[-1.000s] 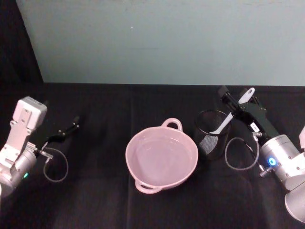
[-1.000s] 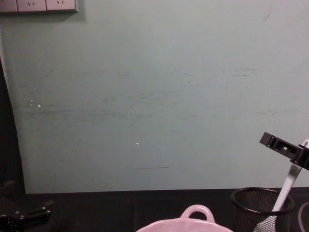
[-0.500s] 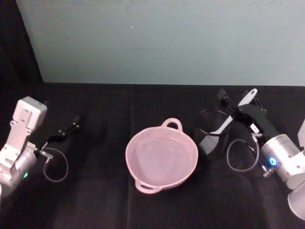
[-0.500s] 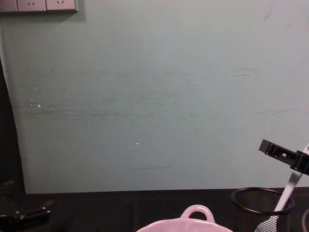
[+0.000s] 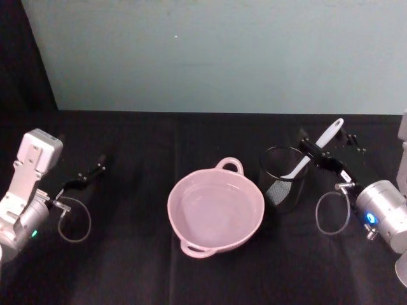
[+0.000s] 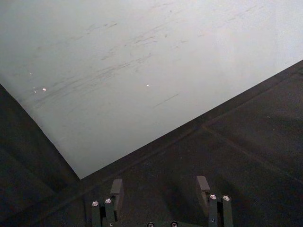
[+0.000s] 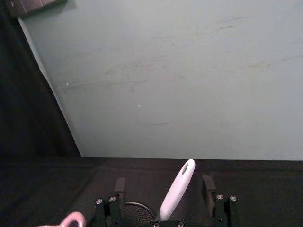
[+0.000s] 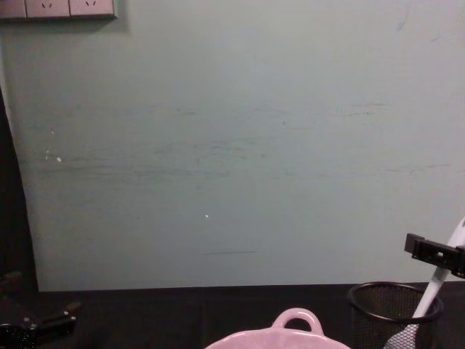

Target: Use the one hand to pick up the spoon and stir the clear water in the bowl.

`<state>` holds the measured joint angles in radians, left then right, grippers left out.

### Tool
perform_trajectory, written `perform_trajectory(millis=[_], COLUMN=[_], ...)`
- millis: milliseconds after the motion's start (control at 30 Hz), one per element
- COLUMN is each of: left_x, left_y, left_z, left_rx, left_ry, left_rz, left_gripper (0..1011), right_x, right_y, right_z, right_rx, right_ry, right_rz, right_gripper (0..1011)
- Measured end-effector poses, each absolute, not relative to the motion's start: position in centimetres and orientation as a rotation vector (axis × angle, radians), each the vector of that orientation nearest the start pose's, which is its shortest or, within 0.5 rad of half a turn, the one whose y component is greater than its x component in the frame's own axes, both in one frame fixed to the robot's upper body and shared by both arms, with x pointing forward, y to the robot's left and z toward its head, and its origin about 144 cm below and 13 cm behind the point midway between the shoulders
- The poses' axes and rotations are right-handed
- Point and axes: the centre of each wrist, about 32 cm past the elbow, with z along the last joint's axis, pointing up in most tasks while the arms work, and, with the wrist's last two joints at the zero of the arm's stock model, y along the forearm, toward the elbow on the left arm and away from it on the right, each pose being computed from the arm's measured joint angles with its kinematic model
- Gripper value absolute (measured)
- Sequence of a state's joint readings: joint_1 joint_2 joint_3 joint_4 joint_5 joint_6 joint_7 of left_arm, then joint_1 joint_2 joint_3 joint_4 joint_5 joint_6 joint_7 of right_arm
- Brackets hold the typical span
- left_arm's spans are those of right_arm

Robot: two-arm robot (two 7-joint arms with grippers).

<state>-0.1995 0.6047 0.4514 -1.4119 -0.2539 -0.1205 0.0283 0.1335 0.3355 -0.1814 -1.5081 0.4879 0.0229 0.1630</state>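
The white spoon (image 5: 315, 149) leans in a black wire-mesh cup (image 5: 282, 185), blade down and handle up to the right. My right gripper (image 5: 327, 145) is open around the handle, one finger on each side. In the right wrist view the spoon (image 7: 176, 194) rises between the two fingers (image 7: 209, 183) with a gap on both sides. The chest view has the spoon (image 8: 434, 282) and one black finger (image 8: 430, 249) at the right edge. The pale pink bowl (image 5: 216, 211) sits left of the cup, its inside glossy. My left gripper (image 5: 88, 175) rests open at the far left.
A pale green wall (image 5: 216, 57) stands behind the black-covered table (image 5: 140, 140). The mesh cup (image 8: 392, 309) stands close beside the bowl's rim handle (image 8: 296, 320). Cable loops hang by both wrists.
My right wrist has drawn back to the right and the gripper has dropped lower, so that its open fingers now straddle the spoon's handle. The spoon has tipped slightly to the right; cup, bowl and left arm have not moved.
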Motion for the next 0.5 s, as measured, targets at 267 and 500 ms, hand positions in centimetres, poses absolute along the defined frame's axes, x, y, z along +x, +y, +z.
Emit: perform_trajectory(millis=[267,500], left_x=[48.9,48.9], left_y=[31.0,31.0], left_z=[114.0,114.0], left_rx=[0.304,0.305], left_ry=[-0.285,-0.285], left_rz=[1.248,1.248], left_gripper=[1005,1005], right_x=[48.4,46.4], right_y=[-27.5,-27.4], right_z=[117.0,117.3], right_rx=[0.024,-0.004], right_ry=[0.032,0.005], right_rz=[-1.250,-1.261], right_gripper=[1002,1003])
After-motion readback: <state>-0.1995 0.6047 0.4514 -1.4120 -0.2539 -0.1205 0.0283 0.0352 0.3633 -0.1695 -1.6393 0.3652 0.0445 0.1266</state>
